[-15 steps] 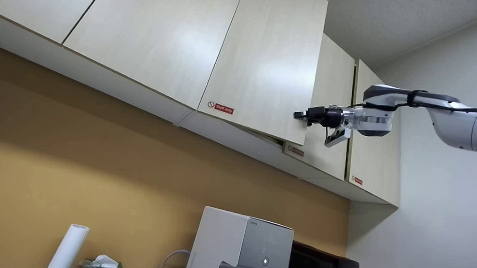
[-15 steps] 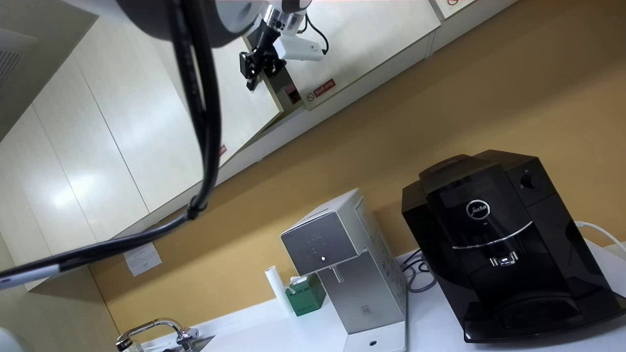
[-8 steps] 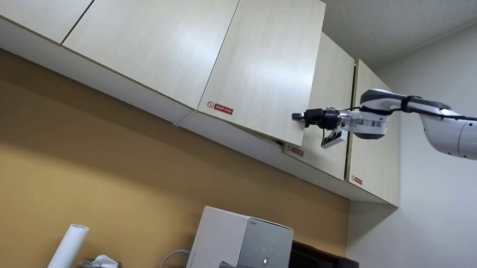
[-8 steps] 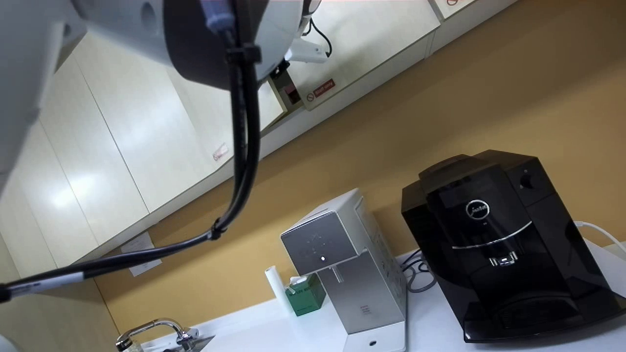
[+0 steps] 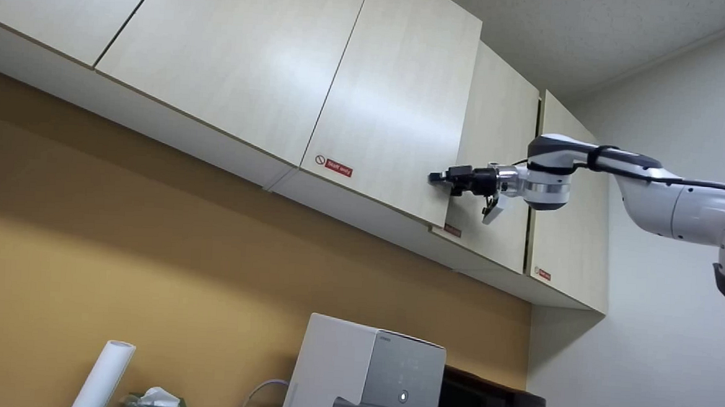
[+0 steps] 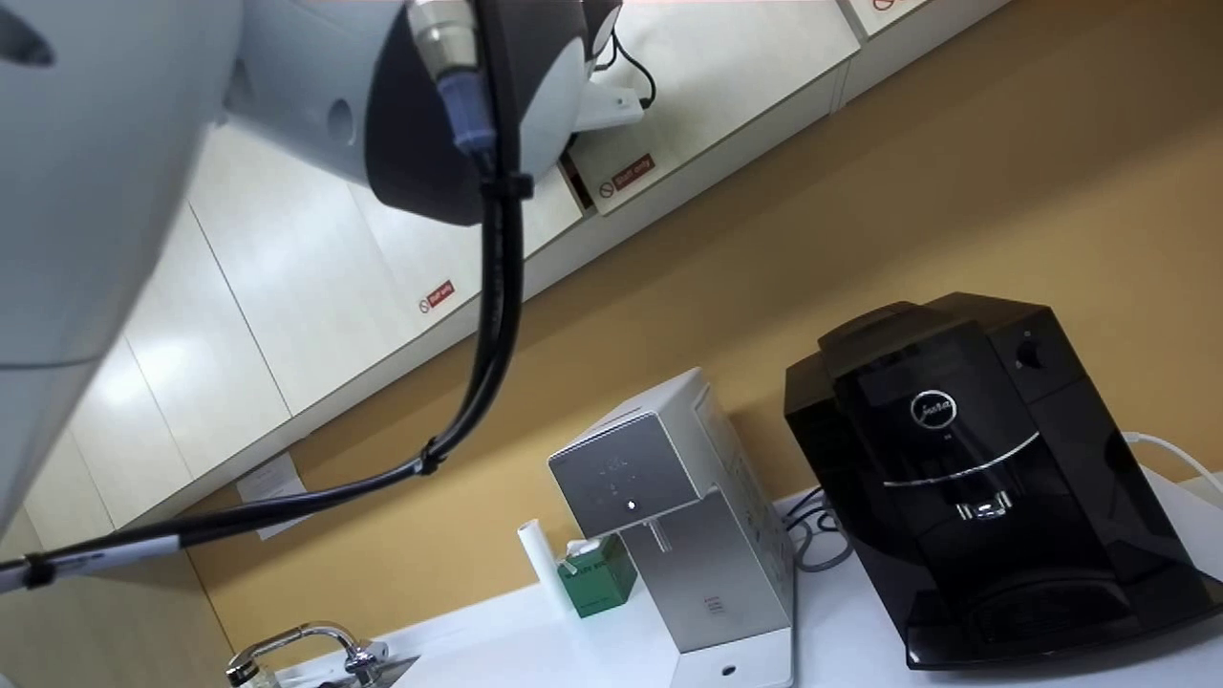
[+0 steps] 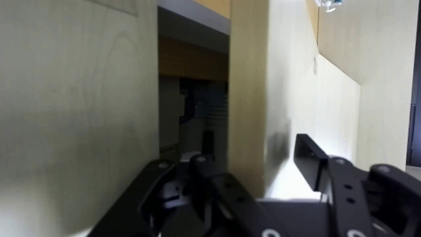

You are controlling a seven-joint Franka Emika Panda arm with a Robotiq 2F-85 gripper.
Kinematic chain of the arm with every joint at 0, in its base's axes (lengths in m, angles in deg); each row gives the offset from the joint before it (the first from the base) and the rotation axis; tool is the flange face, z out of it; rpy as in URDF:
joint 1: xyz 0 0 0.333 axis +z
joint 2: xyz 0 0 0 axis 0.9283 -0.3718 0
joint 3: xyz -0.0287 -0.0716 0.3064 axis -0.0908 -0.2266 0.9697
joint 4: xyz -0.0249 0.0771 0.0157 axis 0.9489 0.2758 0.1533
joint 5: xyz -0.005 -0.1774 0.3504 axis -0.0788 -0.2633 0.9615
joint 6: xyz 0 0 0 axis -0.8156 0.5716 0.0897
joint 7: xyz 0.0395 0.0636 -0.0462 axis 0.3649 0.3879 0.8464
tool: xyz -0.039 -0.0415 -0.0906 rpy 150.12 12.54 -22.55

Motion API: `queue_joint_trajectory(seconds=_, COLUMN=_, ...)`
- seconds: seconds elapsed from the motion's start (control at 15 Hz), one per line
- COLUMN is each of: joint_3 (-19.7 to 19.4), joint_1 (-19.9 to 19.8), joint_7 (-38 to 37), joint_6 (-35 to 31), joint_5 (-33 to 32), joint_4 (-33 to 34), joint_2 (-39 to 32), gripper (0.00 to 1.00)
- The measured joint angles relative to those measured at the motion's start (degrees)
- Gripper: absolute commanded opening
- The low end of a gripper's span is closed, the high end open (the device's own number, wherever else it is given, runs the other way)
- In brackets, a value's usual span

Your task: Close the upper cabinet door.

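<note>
The upper cabinet door [image 5: 398, 106], a tall pale wood-grain panel with a red sticker at its lower corner, stands slightly ajar. Its free edge juts a little past the neighbouring panel, and a narrow gap shows beside it in an exterior view. In the wrist view the door's edge [image 7: 248, 82] lies between the spread jaws of my gripper [image 7: 256, 144]. The right finger [image 7: 309, 158] is outside the door and apart from its face; the left one is dark, on the gap side. The gripper [image 5: 439, 177] is at the door's lower free edge. In an exterior view the arm [image 6: 449, 115] hides the jaws.
A neighbouring cabinet panel [image 7: 79, 98] stands close beside the gripper. Dark contents show through the gap. Below are a water dispenser [image 6: 659, 516], a coffee machine [image 6: 955, 459], a green tissue box [image 6: 600, 578] and a white paper roll [image 5: 104, 376].
The door has swung inward, and the gap at its free edge has narrowed. The gripper and arm have moved along with it, toward the cabinet.
</note>
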Motion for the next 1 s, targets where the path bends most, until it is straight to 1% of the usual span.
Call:
queue_joint_trajectory(seconds=0.07, joint_3=0.28, joint_1=-0.11, joint_7=-0.84, joint_6=0.01, joint_5=-0.71, joint_4=-0.01, joint_2=-0.20, gripper=0.98)
queue_joint_trajectory(seconds=0.13, joint_3=0.62, joint_1=-0.25, joint_7=-1.59, joint_6=-0.04, joint_5=-1.32, joint_4=-0.02, joint_2=-0.46, gripper=1.00)
queue_joint_trajectory(seconds=0.53, joint_3=1.46, joint_1=-0.38, joint_7=-5.62, joint_6=-2.13, joint_5=-4.22, joint_4=-0.03, joint_2=-2.12, gripper=1.00)
queue_joint_trajectory(seconds=0.73, joint_3=1.77, joint_1=-0.89, joint_7=-6.30, joint_6=-3.31, joint_5=-5.16, joint_4=-0.34, joint_2=-2.39, gripper=1.00)
queue_joint_trajectory(seconds=0.87, joint_3=2.16, joint_1=-1.63, joint_7=-6.35, joint_6=-4.37, joint_5=-5.70, joint_4=-0.78, joint_2=-2.43, gripper=1.00)
queue_joint_trajectory(seconds=1.0, joint_3=2.31, joint_1=-3.53, joint_7=-6.55, joint_6=-4.95, joint_5=-5.74, joint_4=-2.11, joint_2=-2.88, gripper=1.00)
